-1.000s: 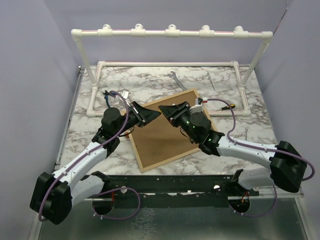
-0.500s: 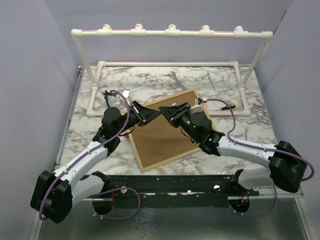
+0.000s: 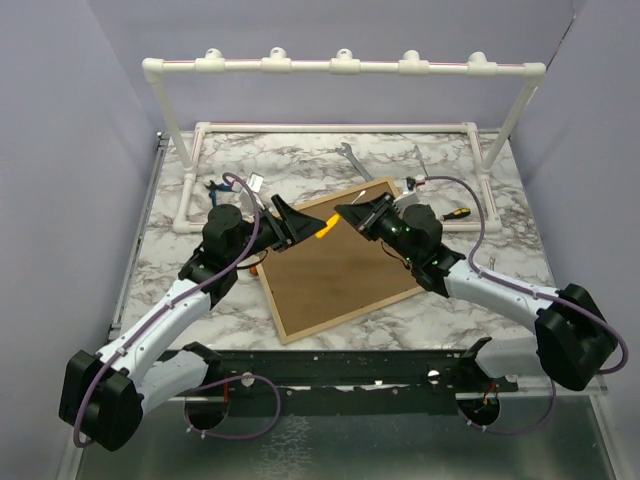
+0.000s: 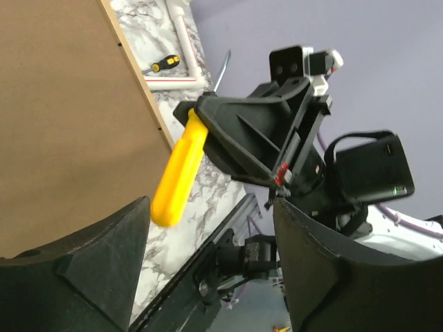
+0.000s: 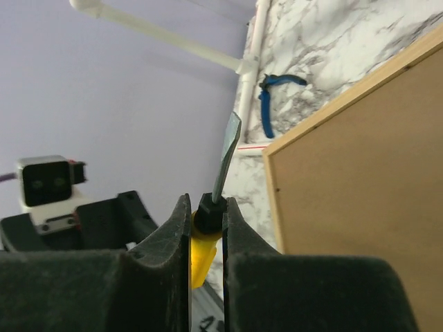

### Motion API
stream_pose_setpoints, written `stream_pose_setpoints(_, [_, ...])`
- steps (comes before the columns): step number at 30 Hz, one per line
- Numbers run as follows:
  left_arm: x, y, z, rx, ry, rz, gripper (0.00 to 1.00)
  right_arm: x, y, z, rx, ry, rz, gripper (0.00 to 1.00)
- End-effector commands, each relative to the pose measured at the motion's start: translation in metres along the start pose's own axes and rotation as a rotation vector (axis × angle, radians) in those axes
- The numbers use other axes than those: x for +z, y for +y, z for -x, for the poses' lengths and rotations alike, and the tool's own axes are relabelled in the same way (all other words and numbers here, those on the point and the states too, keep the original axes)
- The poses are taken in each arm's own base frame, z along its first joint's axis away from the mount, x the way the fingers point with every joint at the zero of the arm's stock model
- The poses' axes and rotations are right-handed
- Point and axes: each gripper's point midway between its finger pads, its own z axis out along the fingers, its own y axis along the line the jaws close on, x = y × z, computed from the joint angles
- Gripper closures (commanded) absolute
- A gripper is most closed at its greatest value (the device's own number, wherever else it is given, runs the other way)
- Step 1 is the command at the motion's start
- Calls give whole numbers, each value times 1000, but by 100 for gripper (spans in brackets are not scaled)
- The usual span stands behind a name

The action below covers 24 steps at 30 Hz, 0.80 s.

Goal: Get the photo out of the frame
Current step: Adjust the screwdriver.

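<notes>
With right fingers [image 5: 160, 250] clenched on screwdriver [image 5: 211, 207] and left fingers [image 4: 325, 277] released, draw left clear, steady blade, then lower tip to frame [image 3: 340, 275] back edge.

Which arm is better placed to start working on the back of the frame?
Probably the right. The right gripper is shut on the yellow-handled screwdriver, blade free, near the far edge of the frame, which lies back up. The left gripper is open and empty.

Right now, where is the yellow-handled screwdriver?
Top view, mid-table: the screwdriver is clamped in the right pincer above the back-up frame near its far edge, with its yellow handle pointing toward the open left pincer.
</notes>
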Motion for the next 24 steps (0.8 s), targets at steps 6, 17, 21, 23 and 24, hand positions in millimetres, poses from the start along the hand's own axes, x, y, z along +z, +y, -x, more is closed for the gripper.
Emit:
stream_pose_setpoints(6, [-19,14,-4,172,120,103,26,-45,-35,-60,-678,574,241,99])
stream_pose_setpoints(17, [4,6,-5,196,204,51,51,-62,-30,-80,-799,728,426,100])
stream_pose_setpoints(21, [7,6,-12,197,225,41,56,-61,-29,-84,-777,752,451,99])
stream_pose_setpoints(23, [8,3,-13,204,223,26,57,-61,-27,-85,-770,758,460,99])
stream_pose_setpoints(24, [8,3,-14,206,225,19,58,-62,-25,-85,-767,760,469,99])
